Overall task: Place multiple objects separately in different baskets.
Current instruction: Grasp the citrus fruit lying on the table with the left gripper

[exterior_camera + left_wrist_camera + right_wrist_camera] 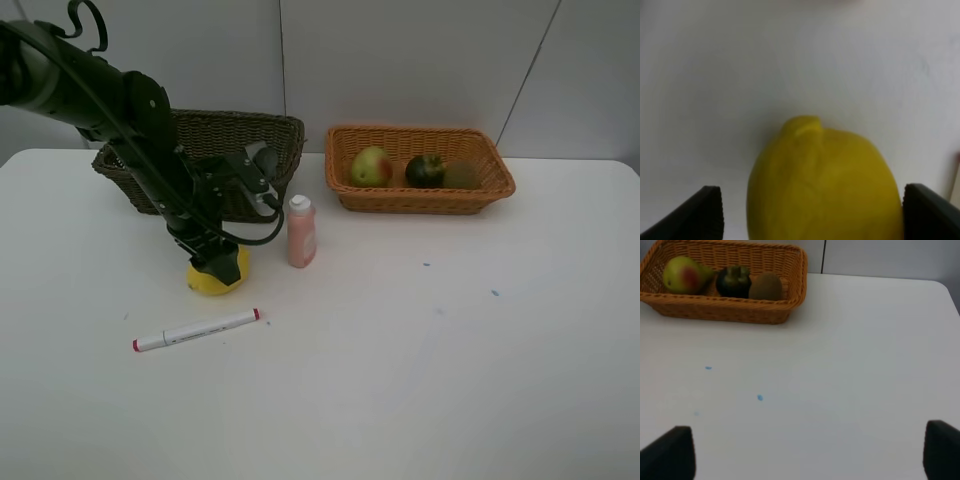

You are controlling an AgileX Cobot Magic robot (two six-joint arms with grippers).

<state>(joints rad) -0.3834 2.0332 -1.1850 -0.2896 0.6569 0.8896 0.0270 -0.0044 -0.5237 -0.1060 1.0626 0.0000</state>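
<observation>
A yellow lemon point(217, 276) lies on the white table in front of the dark olive-brown basket point(285, 135). My left gripper point(213, 262) is lowered over the lemon and open, with the lemon point(825, 185) between its fingers point(707, 212). The pink bottle point(301, 232) stands upright just right of it. The white red-capped marker point(197, 330) lies nearer the front. The orange basket point(420, 198) holds the pear point(371, 167), mangosteen point(425, 171) and kiwi point(461, 176). My right gripper point(807, 455) is open over bare table, well short of the orange basket point(725, 310).
A dark cable from the left arm hangs between the dark basket and the pink bottle. Small blue specks point(494, 292) mark the table on the right. The white wall stands close behind both baskets.
</observation>
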